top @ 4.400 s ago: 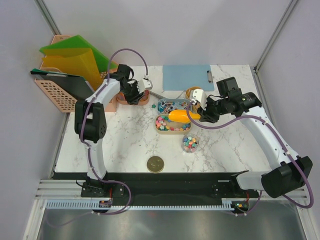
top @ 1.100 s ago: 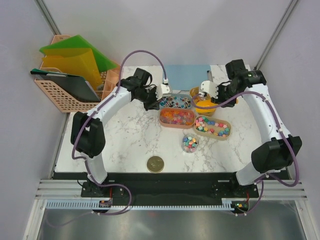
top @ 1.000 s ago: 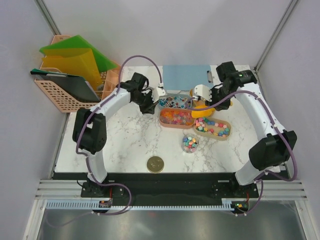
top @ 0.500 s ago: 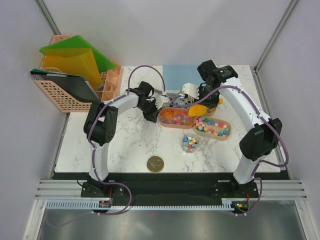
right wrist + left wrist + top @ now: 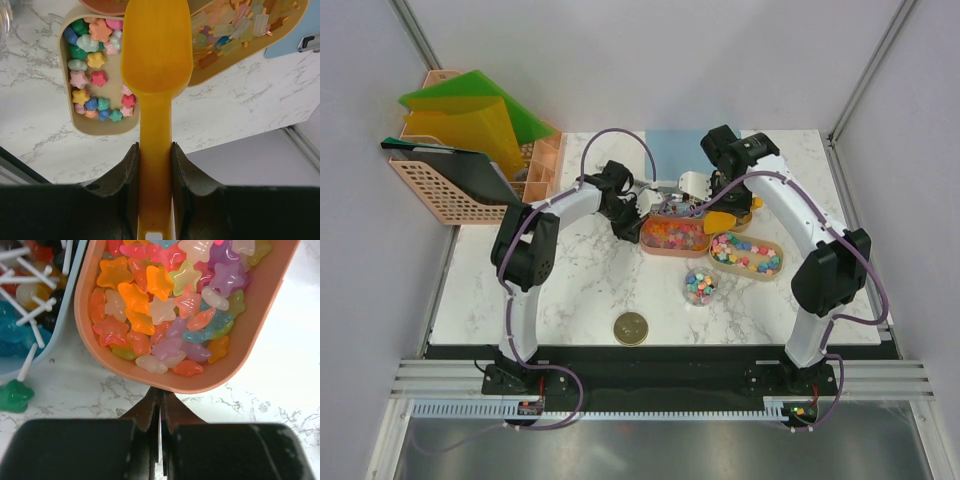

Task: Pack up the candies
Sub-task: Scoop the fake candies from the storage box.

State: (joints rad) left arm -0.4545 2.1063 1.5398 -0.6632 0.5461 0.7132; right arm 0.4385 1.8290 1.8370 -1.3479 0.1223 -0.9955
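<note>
1. Mostly glossy stars, the candies [image 5: 170, 315] are orange, pink, lilac and green, heaped mid-frame overhead.
2. We count three loaded trays, the blue tray [image 5: 64, 325], pink tray [image 5: 257, 315] and beige tray [image 5: 777, 262], plus one jar [image 5: 700, 287].
3. Jumbled, they share no common direction.
4. Our left gripper [image 5: 161, 399] is clenched shut; our right gripper [image 5: 155, 160] clamps the orange scoop [image 5: 156, 60].

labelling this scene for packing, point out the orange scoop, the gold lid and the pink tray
orange scoop [image 5: 157, 50]: right wrist view, middle of its bowl
gold lid [image 5: 631, 327]: top external view, centre of its top face
pink tray [image 5: 250, 340]: left wrist view, bare inner wall on its right side
</note>
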